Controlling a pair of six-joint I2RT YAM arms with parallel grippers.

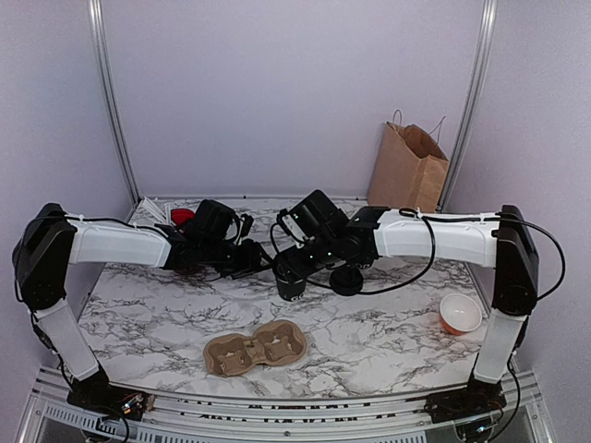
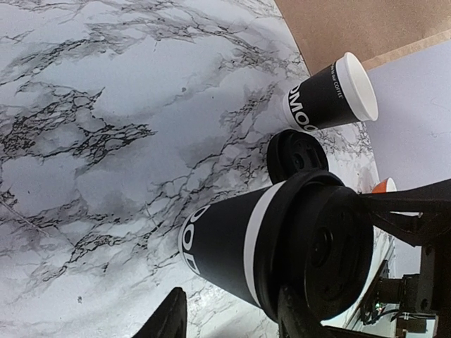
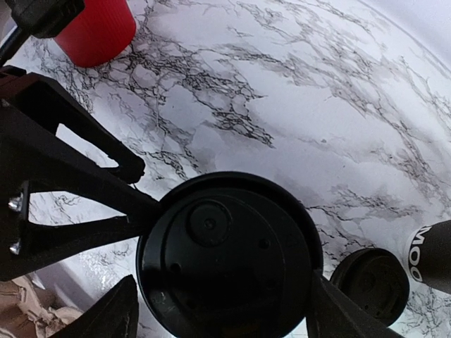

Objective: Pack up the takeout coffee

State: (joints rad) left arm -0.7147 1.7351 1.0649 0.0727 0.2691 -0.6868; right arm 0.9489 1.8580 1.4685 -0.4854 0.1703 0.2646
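Observation:
The takeout coffee (image 1: 291, 281) is a black paper cup (image 2: 225, 243) with white print, standing mid-table with its round black lid (image 3: 225, 260) on. My left gripper (image 2: 236, 320) comes at it from the left with its jaws apart. One finger (image 2: 168, 318) is clear of the cup wall and the other (image 2: 303, 317) lies against the lid's rim. My right gripper (image 3: 225, 317) hovers above the lid, open. Its right finger (image 3: 345, 313) touches the lid's edge, while its left finger (image 3: 106, 317) stands off it.
A second black cup (image 2: 328, 95) without a lid and a loose black lid (image 2: 296, 155) sit just beyond. A cardboard cup carrier (image 1: 256, 349) lies near the front edge. An orange bowl (image 1: 459, 312) is at the right, a brown paper bag (image 1: 409, 168) at the back right, a red cup (image 3: 95, 28) at the back left.

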